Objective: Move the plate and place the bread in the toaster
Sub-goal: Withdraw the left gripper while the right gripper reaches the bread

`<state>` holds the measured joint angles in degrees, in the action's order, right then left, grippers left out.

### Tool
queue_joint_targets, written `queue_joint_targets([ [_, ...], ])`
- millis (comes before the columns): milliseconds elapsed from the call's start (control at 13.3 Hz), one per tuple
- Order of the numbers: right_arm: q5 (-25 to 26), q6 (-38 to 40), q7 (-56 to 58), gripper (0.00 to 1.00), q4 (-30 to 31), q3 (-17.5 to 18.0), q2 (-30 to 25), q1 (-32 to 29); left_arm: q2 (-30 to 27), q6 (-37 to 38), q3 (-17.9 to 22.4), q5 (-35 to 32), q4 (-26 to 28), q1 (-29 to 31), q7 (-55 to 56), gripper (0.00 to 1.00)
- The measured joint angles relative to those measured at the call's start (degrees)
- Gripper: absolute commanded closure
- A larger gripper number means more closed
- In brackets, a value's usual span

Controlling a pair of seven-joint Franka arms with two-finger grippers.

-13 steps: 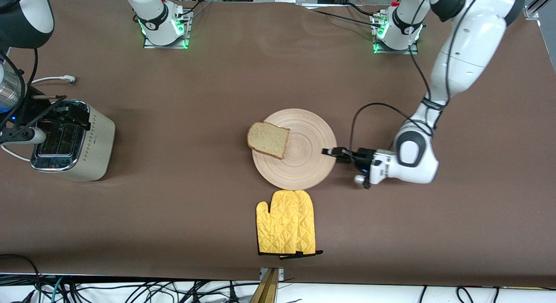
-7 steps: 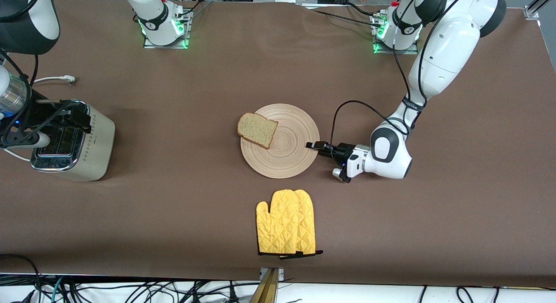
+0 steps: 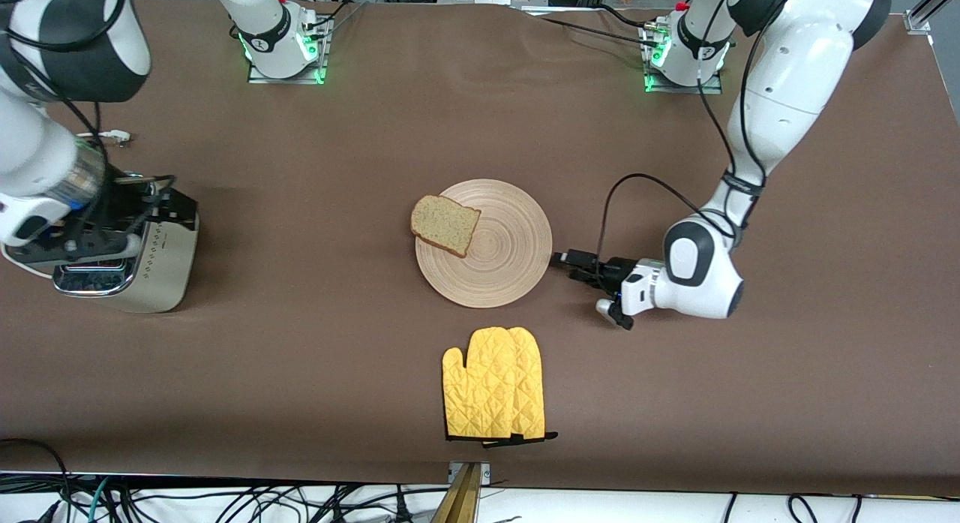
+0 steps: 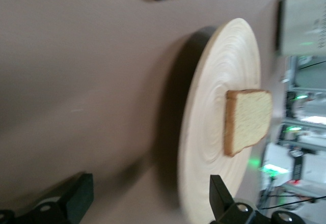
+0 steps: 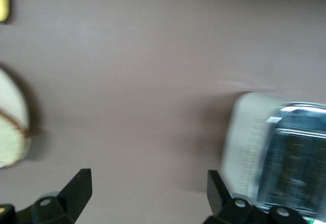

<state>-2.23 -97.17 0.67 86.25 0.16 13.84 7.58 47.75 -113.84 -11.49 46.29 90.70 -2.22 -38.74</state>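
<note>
Brown table [image 3: 315, 373]: plate [image 3: 502, 272] with bread [image 3: 445, 224] lying just off left gripper [image 3: 564, 258] fingertips, fingers wide. Right gripper [image 5: 145, 193] wide over table beside toaster [image 3: 161, 264]. Next: bread pickup.

Bread [image 3: 445, 224] on plate [image 3: 499, 264]

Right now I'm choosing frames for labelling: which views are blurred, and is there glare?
Front view: sharp except the smeared right arm over the toaster. Right wrist view: smeared throughout, glare on the toaster's chrome top. Left wrist view: mildly soft; bread and plate readable.
</note>
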Motion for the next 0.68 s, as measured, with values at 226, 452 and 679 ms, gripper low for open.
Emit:
queue_joint_targets([
  [226, -12.6, -0.4, -1.0, 0.00, 0.3, -0.1, 4.6, 0.2, -4.0, 1.3, 0.1, -15.0, -0.3, 3.5, 1.6, 0.00],
  [452, -21.6, -5.3, -3.2, 0.00, 3.8, -0.1, 9.3, 0.6, -10.4, 4.7, 0.9, -30.1, -1.0, 3.9, 7.6, 0.00],
  [679, -26.0, -17.2, -6.2, 0.00, 13.0, 2.6, 10.6, 3.0, -20.2, 13.5, 3.4, -36.9, -1.9, 3.8, 14.8, 0.00],
])
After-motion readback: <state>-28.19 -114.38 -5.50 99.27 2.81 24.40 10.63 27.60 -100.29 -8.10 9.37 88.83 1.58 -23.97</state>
